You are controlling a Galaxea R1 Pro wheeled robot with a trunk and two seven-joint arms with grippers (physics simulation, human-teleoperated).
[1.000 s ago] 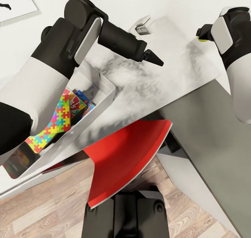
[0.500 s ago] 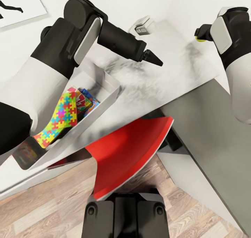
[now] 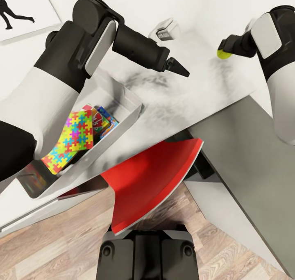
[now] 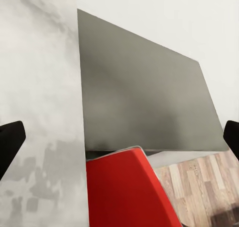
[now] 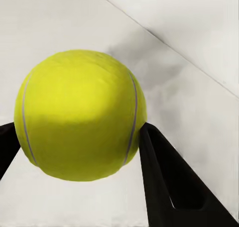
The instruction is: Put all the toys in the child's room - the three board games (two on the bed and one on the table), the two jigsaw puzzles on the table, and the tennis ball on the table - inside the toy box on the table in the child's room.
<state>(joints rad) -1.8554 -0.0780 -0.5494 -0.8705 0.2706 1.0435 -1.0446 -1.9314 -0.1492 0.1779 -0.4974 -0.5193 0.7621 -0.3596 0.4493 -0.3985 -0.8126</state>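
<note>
I had one tennis ball [image 5: 82,115] pinched in my right gripper [image 3: 228,49] above the table [image 3: 192,91] at two o'clock. My left gripper [image 3: 178,68] hung empty, fingers wide apart. The toy box [image 3: 123,122] at nine o'clock held two visible puzzles [image 3: 71,140]; the game boxes [image 3: 100,122] beneath were too covered to count.

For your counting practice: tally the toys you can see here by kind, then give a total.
Jigsaw puzzles: 2
Board games: 2, one red and one blue, partly hidden in the toy box
Tennis balls: 1
Total: 5
</note>
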